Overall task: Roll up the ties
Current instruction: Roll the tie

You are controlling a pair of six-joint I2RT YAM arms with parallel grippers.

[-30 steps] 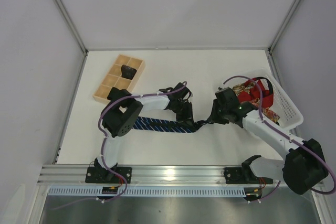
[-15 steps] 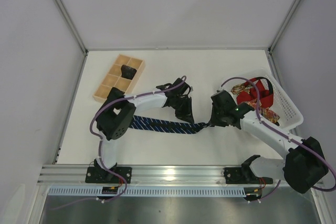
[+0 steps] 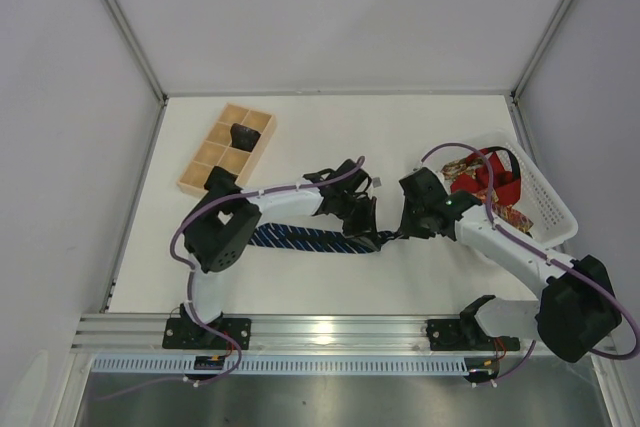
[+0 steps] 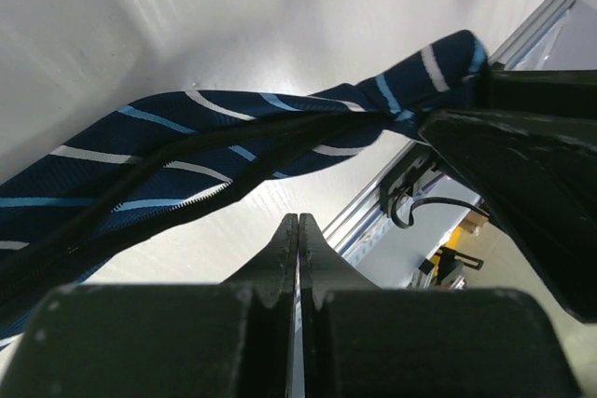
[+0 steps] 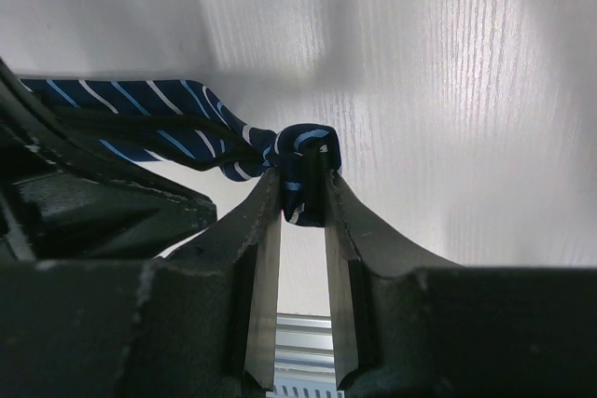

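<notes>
My left gripper (image 4: 298, 230) has moved up toward the right gripper (image 5: 303, 188), and its fingers have pressed together.
On the white table (image 3: 400, 137), the white basket (image 3: 548, 209) at right holds red and gold ties (image 3: 492, 175); the wooden tray (image 3: 212, 152) at left holds one dark rolled bundle (image 3: 243, 135); the navy striped tie (image 3: 300, 239) lies flat between my arms, its folded end pinched by the right gripper.

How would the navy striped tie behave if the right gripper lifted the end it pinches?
Probably floppy: the navy tie lies flat and curving along the table, so it would likely drape and trail. Its end bunches softly in the right gripper, suggesting it compresses and might slip out.
</notes>
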